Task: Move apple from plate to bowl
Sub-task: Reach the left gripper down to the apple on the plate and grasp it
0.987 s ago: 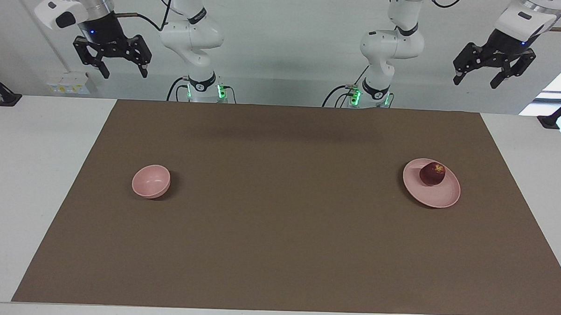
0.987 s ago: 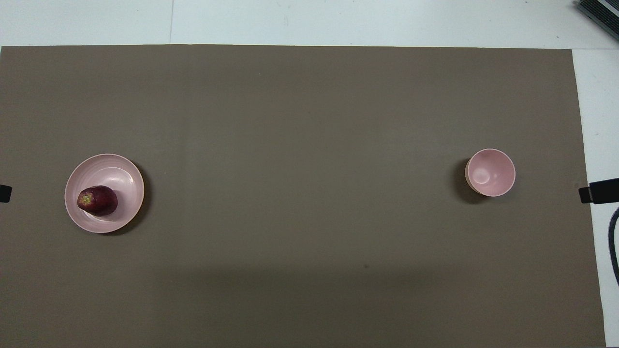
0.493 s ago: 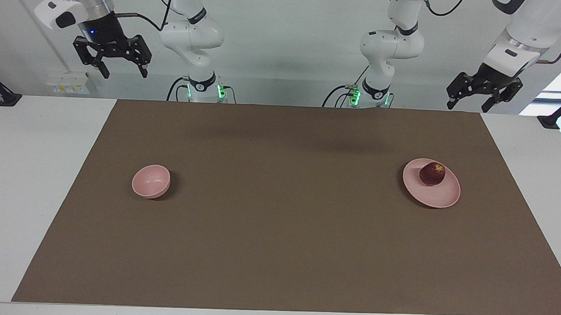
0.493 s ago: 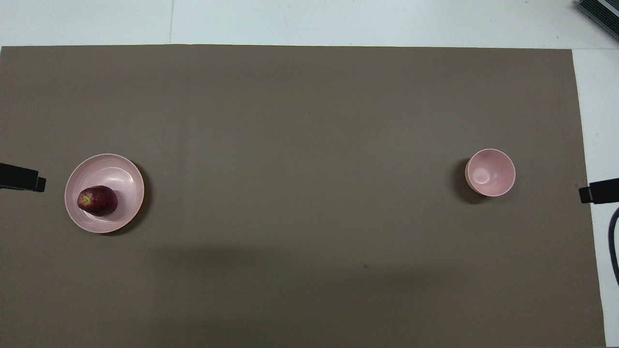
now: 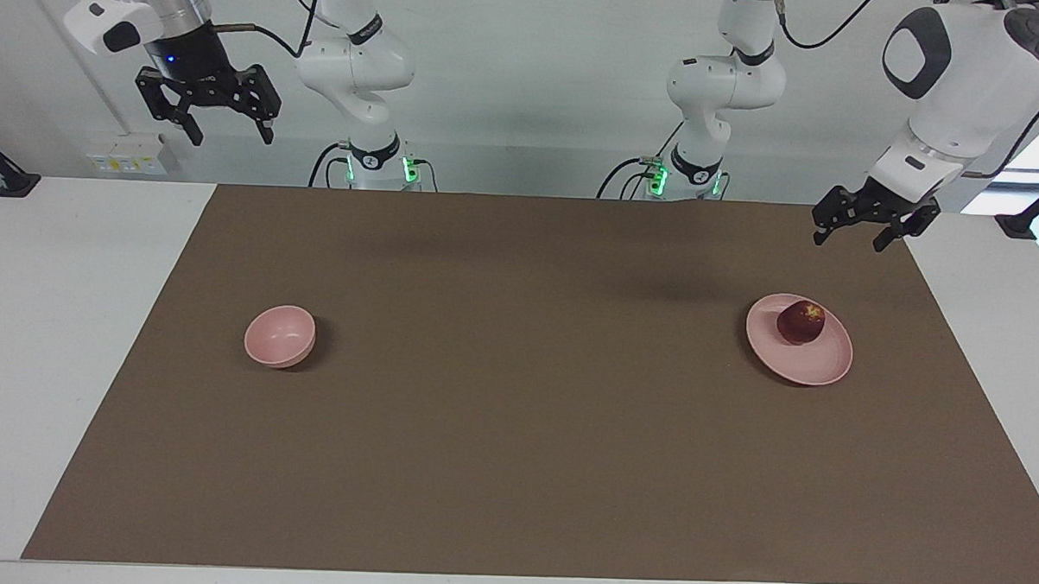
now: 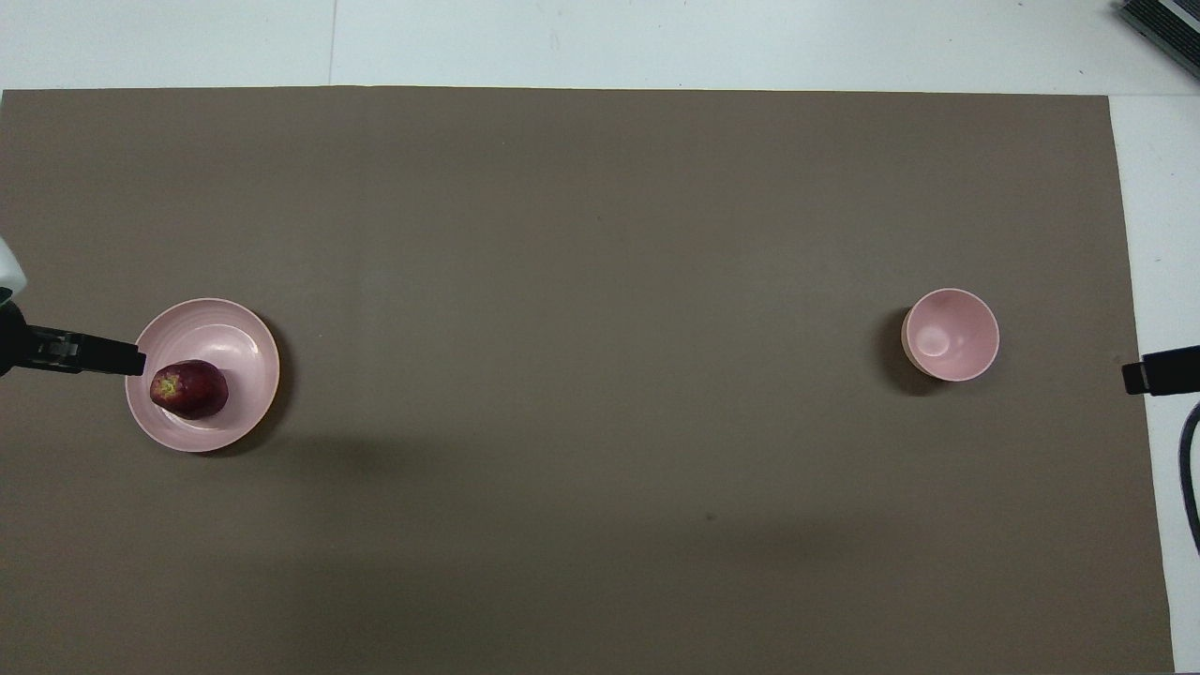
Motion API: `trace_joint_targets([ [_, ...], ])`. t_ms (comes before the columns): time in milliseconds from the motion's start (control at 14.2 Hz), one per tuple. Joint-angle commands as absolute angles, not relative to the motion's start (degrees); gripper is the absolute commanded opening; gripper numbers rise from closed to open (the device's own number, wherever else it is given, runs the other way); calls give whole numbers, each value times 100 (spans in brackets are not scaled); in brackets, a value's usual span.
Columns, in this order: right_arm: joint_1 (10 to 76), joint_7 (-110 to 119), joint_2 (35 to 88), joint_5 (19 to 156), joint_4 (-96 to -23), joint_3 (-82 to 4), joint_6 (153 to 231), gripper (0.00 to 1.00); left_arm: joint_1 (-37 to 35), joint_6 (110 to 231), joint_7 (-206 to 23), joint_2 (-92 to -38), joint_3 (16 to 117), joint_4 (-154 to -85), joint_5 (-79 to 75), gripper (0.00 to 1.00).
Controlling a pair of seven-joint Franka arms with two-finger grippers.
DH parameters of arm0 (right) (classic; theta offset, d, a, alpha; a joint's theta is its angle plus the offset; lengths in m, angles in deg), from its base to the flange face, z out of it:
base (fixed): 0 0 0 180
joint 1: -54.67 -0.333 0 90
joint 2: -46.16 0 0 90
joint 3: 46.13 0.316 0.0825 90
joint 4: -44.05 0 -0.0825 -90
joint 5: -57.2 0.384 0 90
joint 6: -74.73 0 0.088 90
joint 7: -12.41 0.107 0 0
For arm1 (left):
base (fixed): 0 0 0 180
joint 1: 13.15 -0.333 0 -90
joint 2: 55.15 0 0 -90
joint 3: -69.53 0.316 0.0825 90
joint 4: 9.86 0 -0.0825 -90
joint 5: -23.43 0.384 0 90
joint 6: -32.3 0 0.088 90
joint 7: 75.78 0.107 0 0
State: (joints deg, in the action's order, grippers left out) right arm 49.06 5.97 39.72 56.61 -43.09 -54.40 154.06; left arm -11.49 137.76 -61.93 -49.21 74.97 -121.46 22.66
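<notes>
- While the small round dark red apple [image 5: 801,323] sits on the flat pale pink plate [image 5: 806,364] at the left arm's end of the brown-covered counter [image 5: 514,447], facing view shows the left pincer [image 5: 862,228] in the air, high above the mat, by the plate's outer rim, fingers spread, holding nothing.
- Right pincer [image 5: 208,117] waits high at its own end, fingers apart, empty. Small deep pale pink bowl [image 5: 279,336] is well apart from the plate, toward the right arm's end.
- Overhead view: apple [image 6: 189,389] lies on its side, off-centre on the plate [image 6: 234,337], toward its robot-side rim, stem pit with its yellowish patch facing the left arm's end. One left pincer finger [image 6: 89,354] covers the plate's rim just beside the apple; facing view says no contact yet.
- Bowl [image 6: 950,335] upright, empty.
- Handling guess: apple light, rigid, smooth skin, likely slippery, and free to roll on the shallow plate. Grip across the widest middle, from above, moderate force; avoid the tapered ends. Plate may skid if nudged.
</notes>
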Motion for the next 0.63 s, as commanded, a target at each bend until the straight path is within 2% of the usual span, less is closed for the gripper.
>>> trace_joint_targets([
  [0, 4984, 423, 3852, 5712, -4463, -5430, 15471, 100, -1245, 14574, -5970, -4697, 7480, -12963, 2273, 100],
  [564, 4984, 423, 3852, 5712, -4463, -5430, 15471, 100, -1464, 16366, -5601, -5312, 7480, -13957, 2273, 100],
])
